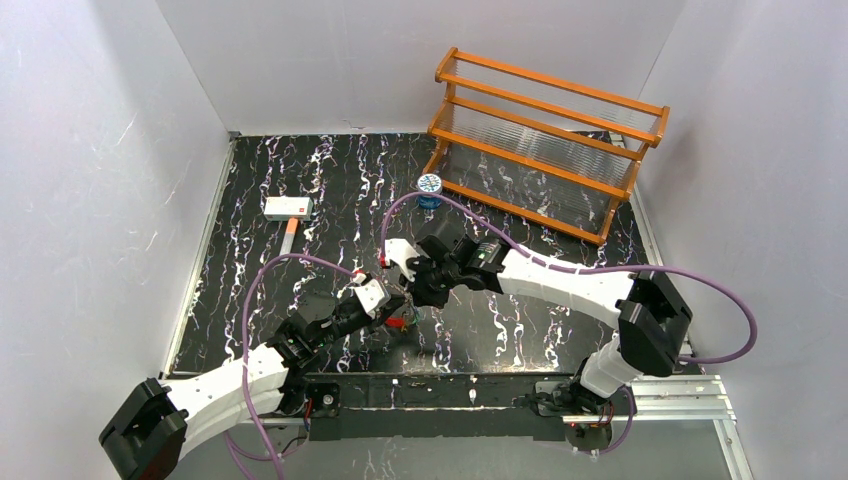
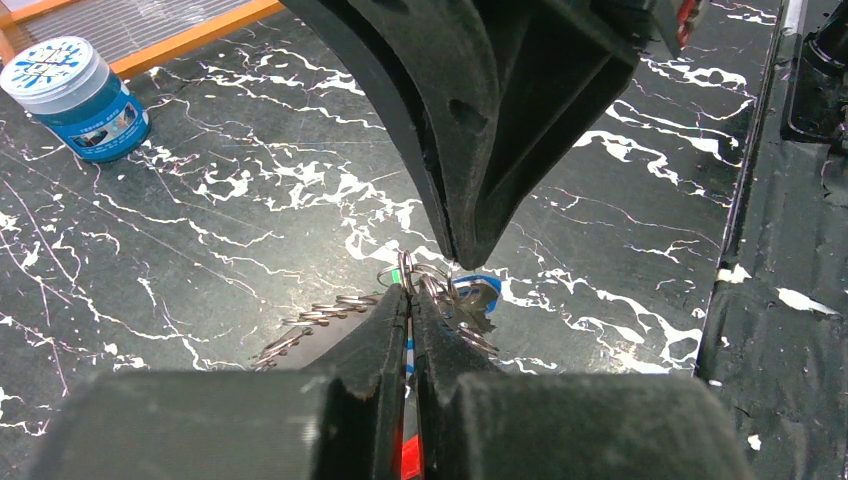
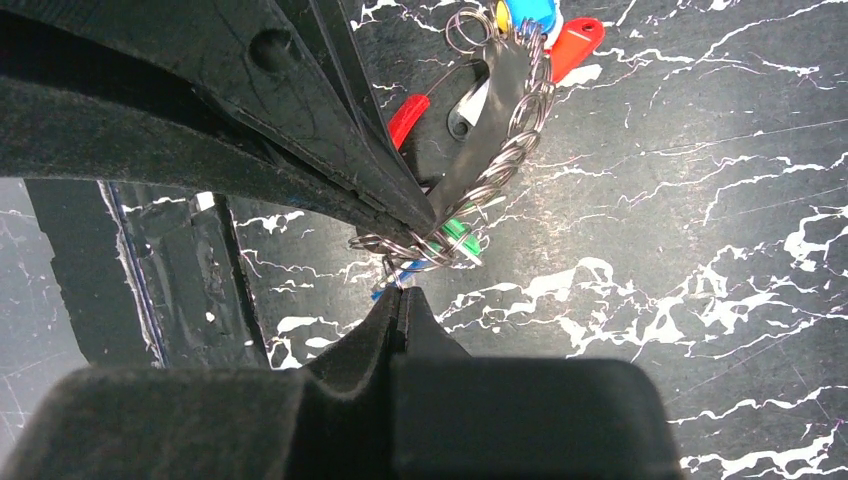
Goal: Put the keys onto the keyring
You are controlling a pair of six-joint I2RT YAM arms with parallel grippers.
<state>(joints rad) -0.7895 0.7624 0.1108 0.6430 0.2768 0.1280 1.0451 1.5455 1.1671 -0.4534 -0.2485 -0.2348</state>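
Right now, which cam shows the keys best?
Right wrist: the keys show red, blue, yellow and green heads, close and sharp. Left wrist shows little beyond one blue head. Top external gives only tiny coloured specks between the arms.

The keyring (image 3: 512,140) shows as a silvery arc crowded with small wire loops, stretching away from the two closed grippers. Its loops bunch at the tips of the left gripper (image 2: 409,292), pinched there, and one loop reaches the tips of the right gripper (image 3: 400,300) (whether that one is clamped cannot be told). The keys (image 2: 480,292) hang from these loops. A green-headed key (image 3: 457,235) lies just beyond the right gripper's tips. A red-headed key (image 3: 577,43), a blue head (image 3: 535,12) and a yellow head (image 3: 503,12) cluster at the arc's far end. Another red head (image 3: 408,118) sits against the left gripper's finger.
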